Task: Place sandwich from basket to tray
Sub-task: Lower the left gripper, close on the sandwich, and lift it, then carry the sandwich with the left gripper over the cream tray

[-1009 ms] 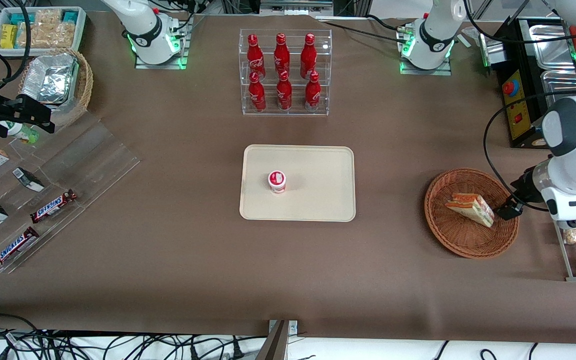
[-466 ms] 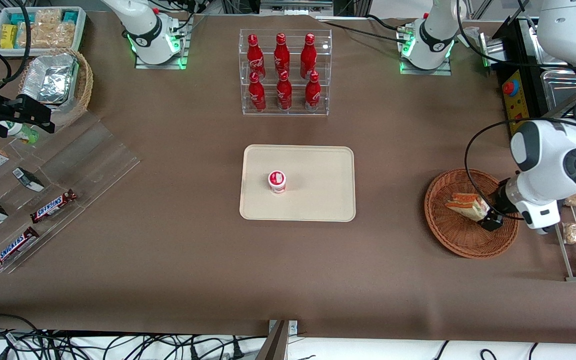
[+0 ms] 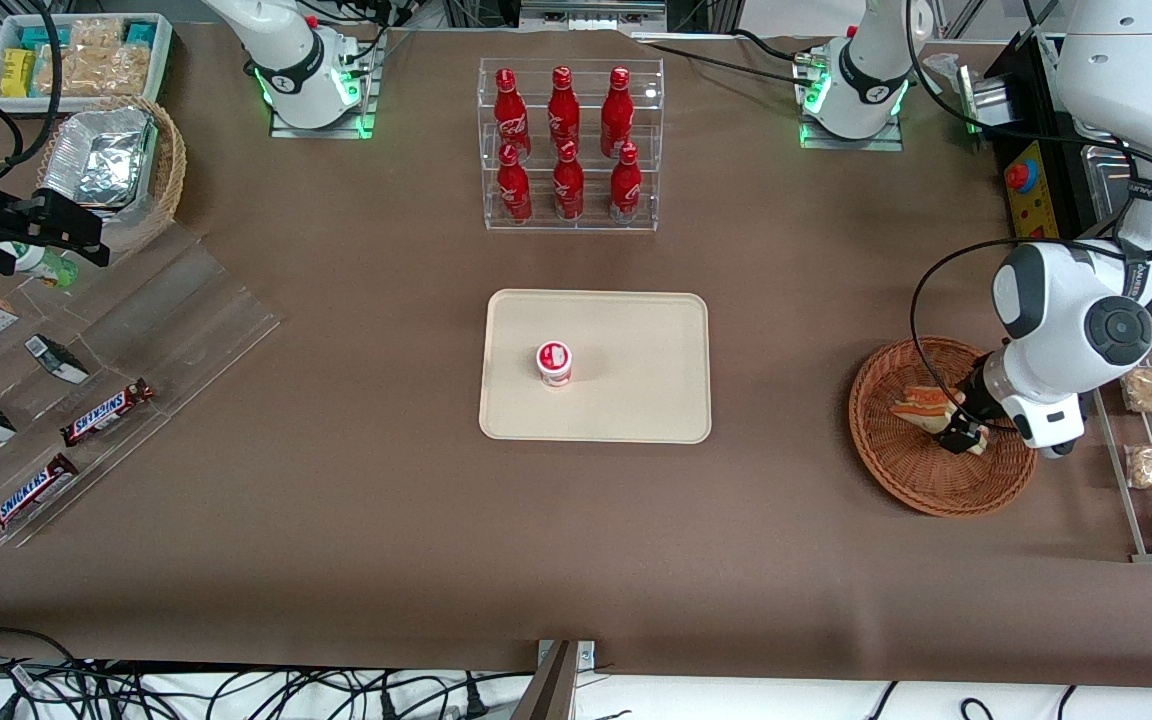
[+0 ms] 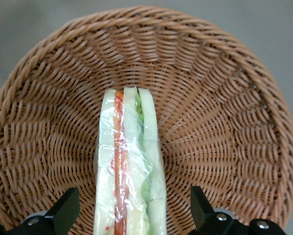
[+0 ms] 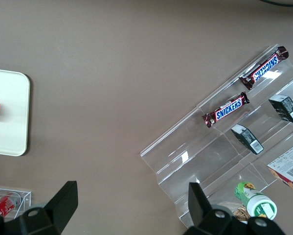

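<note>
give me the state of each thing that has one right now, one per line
sandwich: wrapped, lying in the basket, not gripped
basket: holds only the sandwich
gripper: open, fingers on either side of the sandwich, apart from it
tray: no sandwich yet, carries one cup
cup: upright on the tray, lid on
red bottles: six, upright in the clear rack, capped

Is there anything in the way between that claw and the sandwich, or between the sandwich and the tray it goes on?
Nothing visible. The claw hangs open right over the sandwich in the basket, one finger on each side. The brown table between basket and tray is bare; only a small red-lidded cup stands on the tray.
</note>
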Robot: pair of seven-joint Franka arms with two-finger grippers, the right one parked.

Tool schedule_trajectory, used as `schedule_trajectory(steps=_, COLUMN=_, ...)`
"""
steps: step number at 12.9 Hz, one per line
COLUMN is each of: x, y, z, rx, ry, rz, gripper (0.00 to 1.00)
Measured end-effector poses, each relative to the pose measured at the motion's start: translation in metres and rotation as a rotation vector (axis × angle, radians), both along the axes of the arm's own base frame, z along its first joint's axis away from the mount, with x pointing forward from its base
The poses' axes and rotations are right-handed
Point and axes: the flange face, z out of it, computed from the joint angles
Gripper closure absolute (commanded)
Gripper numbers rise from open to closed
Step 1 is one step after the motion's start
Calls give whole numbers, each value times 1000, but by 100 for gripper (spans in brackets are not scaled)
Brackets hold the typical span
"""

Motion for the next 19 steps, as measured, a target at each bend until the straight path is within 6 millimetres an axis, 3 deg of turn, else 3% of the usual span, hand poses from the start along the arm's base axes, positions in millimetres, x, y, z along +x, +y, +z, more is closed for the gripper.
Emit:
schedule_trajectory(steps=7, x=0, y=-2, z=2, rx=3, ry=-8, rz=-28, gripper=100)
schedule_trajectory(steps=9, x=3, y=-5, z=20, rx=4, ry=8, rz=-104, gripper=100)
schedule_trajectory(steps=11, x=8, y=-12, z=56, rx=2, ry=36, rz=-211, gripper=100)
schedule_trajectory(steps=14, x=4, y=-55, z=109, rx=-15, ry=52, rz=-391, gripper=100)
schedule_trajectory(steps=19, x=-11, y=-168, z=142, rx=-37, ry=82, rz=-628, gripper=100)
